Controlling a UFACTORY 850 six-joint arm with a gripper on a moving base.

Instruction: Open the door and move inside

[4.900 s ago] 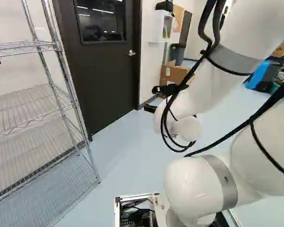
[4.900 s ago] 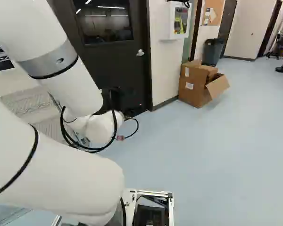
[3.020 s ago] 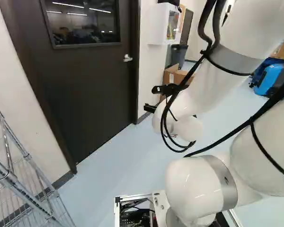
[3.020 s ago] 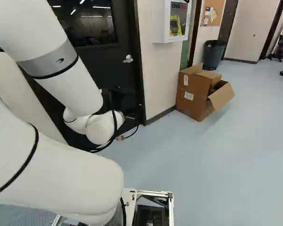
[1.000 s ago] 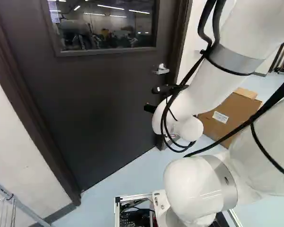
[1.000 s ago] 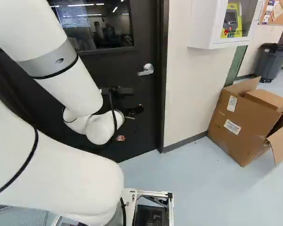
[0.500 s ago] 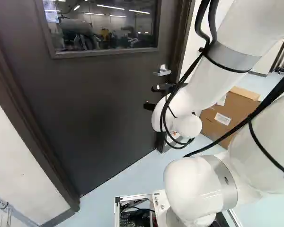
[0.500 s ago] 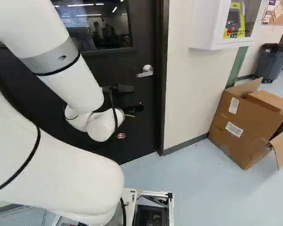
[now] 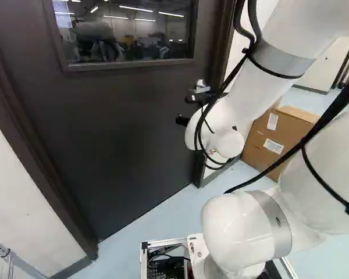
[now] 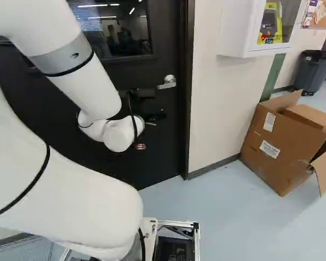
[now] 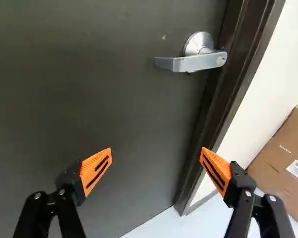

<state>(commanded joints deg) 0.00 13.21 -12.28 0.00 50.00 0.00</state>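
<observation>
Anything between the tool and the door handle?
Nothing visible. The handle sits ahead of the open tool, not between its fingers, on the face of the closed door. The frame runs beside it, not across.

In the left base view, a dark door (image 9: 116, 139) is seen shut within its frame (image 9: 46, 174), with strip lights shown in its window (image 9: 125, 35). A metal handle (image 9: 201, 87) is set near the door's right edge, below the window's level. The right side is largely filled by the white arm (image 9: 262, 87), along which black cables (image 9: 337, 106) are strapped. Behind the arm, a cardboard box (image 9: 292, 131) with white labels is placed on the pale floor (image 9: 145, 226). Part of a wire rack (image 9: 9, 256) is glimpsed at the lower left
</observation>
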